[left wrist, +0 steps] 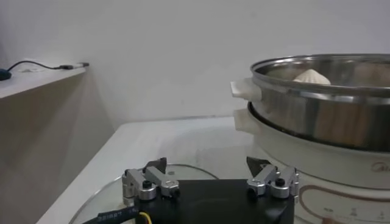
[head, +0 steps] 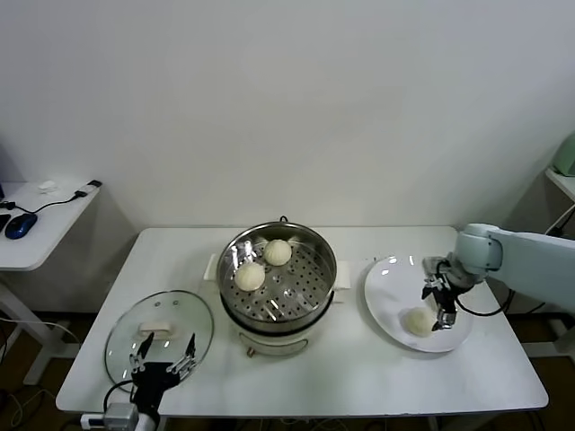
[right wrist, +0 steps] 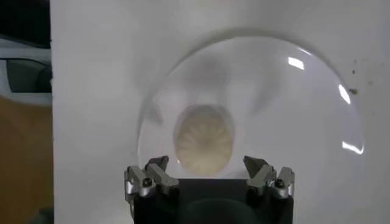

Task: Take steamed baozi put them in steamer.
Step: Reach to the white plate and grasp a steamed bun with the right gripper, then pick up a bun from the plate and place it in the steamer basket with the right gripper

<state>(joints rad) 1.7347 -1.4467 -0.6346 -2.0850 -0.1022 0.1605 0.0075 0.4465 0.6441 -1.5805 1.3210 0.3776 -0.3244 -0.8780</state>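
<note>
Right pincer (right wrist: 207,171) hangs directly over the last bun (right wrist: 204,139) on the white plate (right wrist: 304,140), jaws apart w/ one finger on either side of the bun, not touching it yet. In the head view the same pincer (head: 440,310) sits just beside that bun (head: 417,321) at the near side of the plate (head: 386,287), right of the steamer (head: 278,278).

Step in hand, as I judge it: grasp this bun. To do it well: keep the bun centred between the jaws, lower till the fingers straddle its widest part, close softly since dough will likely dent, lift straight up before swinging toward the steamer. Two buns (head: 251,276) (head: 278,252) already lie on the perforated tray, toward the far-left part, so the near-right part looks free for the drop.

Left pincer (head: 163,357) is parked, jaws apart, over the glass lid (head: 126,337) on the table (head: 359,377), left of the steamer.

Writing: faint print shows on the steamer's base (left wrist: 347,201) in the left wrist view, too small to read. No brand legible anywhere.
</note>
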